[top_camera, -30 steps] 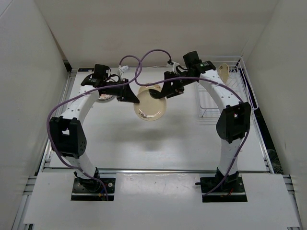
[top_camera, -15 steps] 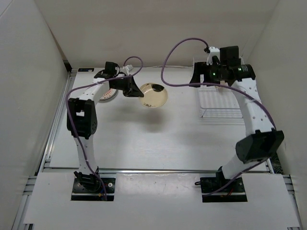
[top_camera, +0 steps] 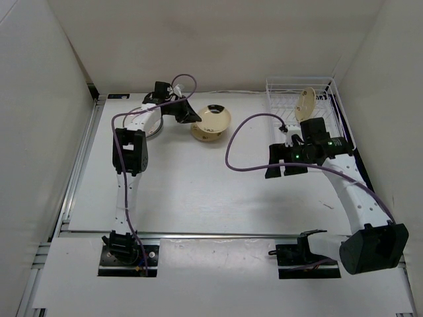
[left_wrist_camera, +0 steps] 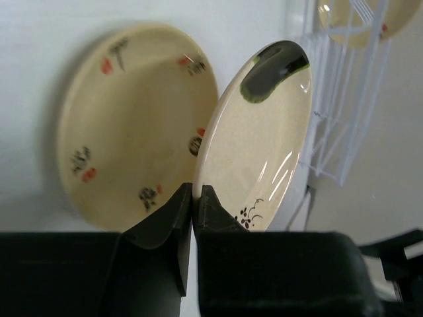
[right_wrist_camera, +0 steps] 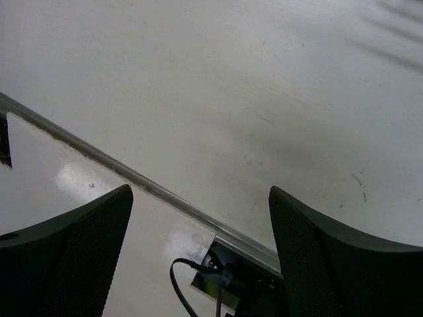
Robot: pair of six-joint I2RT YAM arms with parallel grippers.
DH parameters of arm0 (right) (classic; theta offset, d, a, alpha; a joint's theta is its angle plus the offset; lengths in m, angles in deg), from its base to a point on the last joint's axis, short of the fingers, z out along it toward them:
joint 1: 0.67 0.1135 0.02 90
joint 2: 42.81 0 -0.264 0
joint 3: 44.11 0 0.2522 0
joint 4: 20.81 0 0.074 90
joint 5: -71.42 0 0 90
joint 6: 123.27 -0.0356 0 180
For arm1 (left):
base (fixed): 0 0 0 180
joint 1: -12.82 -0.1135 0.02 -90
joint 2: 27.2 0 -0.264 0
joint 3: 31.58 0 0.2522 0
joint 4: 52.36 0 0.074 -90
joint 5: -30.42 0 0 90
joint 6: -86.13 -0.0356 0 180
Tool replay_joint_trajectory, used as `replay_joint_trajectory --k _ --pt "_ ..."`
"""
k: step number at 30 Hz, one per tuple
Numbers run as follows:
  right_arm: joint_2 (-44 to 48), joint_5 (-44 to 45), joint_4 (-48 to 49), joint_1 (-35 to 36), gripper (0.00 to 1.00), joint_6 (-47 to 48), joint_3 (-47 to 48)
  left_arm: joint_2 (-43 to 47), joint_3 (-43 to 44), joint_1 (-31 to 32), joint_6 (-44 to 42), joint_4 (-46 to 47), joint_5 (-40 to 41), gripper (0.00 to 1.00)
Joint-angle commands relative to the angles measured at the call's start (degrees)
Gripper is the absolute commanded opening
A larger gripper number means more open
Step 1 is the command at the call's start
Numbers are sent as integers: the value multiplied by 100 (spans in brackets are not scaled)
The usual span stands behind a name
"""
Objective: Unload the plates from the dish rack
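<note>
My left gripper (top_camera: 191, 116) (left_wrist_camera: 195, 189) is shut on the rim of a cream-yellow plate (top_camera: 215, 117) (left_wrist_camera: 259, 142) and holds it tilted. Under and beside it another cream plate (top_camera: 204, 137) (left_wrist_camera: 129, 125) lies on the table. The white wire dish rack (top_camera: 283, 91) (left_wrist_camera: 344, 125) stands at the far right, with one cream plate (top_camera: 305, 104) (left_wrist_camera: 344, 23) upright in it. My right gripper (top_camera: 274, 168) (right_wrist_camera: 201, 198) is open and empty over bare table, in front of the rack.
A patterned white plate (top_camera: 149, 127) lies at the far left, partly under my left arm. White walls close in the back and both sides. The right wrist view shows the table's metal front rail (right_wrist_camera: 152, 185) and an arm base with a cable (right_wrist_camera: 225, 281).
My left gripper has carried the cream plate back and down, over the plate lying on the table. My right arm has swung away from the rack toward the front, uncovering the rack's plate.
</note>
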Motion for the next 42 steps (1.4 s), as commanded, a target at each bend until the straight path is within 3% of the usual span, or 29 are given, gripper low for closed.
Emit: replay_joint_trajectory --k 1,16,19,24,37,42 --pt "243 -194 -20 -2 87 45 -194 90 490 2 -2 187 681 10" --pt "76 -247 86 -54 87 98 -10 -209 219 2 -249 187 1264 10" --pt "76 -247 86 -54 87 98 -10 -148 218 2 -355 187 1264 21" --pt "129 -247 139 -54 87 98 -10 -42 95 2 -539 187 1264 50" --pt "296 -353 191 -54 87 98 -115 590 -81 116 -1093 134 1369 74" --pt "462 -353 191 -54 87 98 -220 793 -134 231 -1435 20 1772 85"
